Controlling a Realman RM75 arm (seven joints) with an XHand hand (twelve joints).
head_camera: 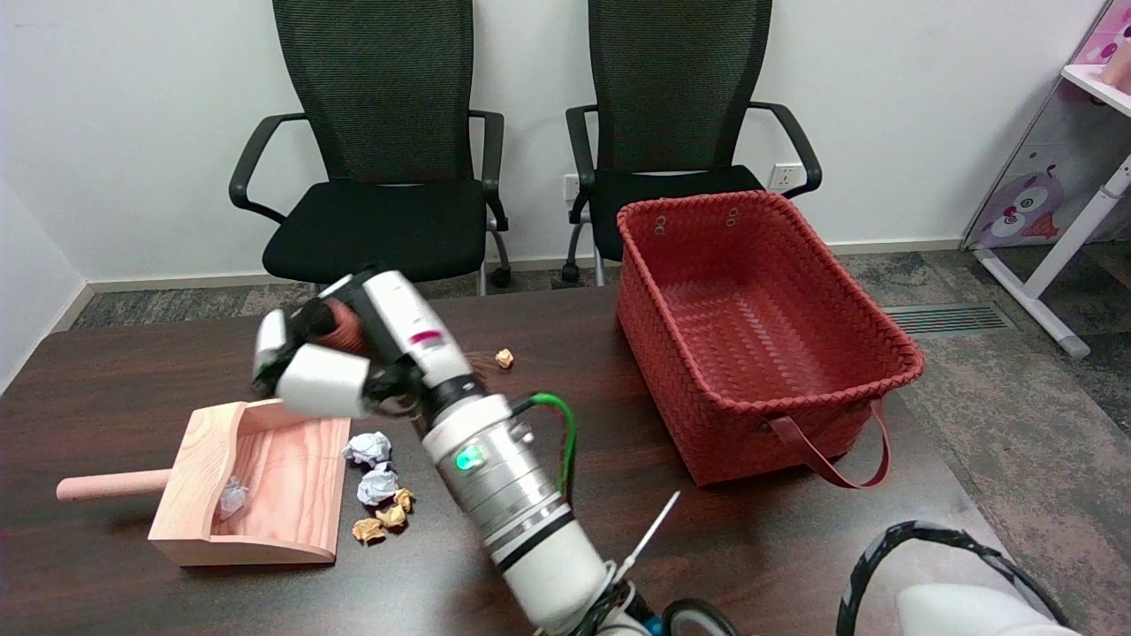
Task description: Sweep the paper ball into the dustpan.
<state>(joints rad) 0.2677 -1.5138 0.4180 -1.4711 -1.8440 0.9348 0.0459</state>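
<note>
Left hand [327, 358] raised above the table [132, 371], fingers wrapped round a brown brush handle [340, 325]. Paper balls [375, 481] on the table below and toward its near edge, just beside the open mouth of the wooden dustpan [274, 495], lying toward the left edge.

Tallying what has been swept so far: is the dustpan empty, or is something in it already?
Not empty. One white paper ball lies inside the wooden dustpan, near its back wall; other balls lie on the table by its open edge.
</note>
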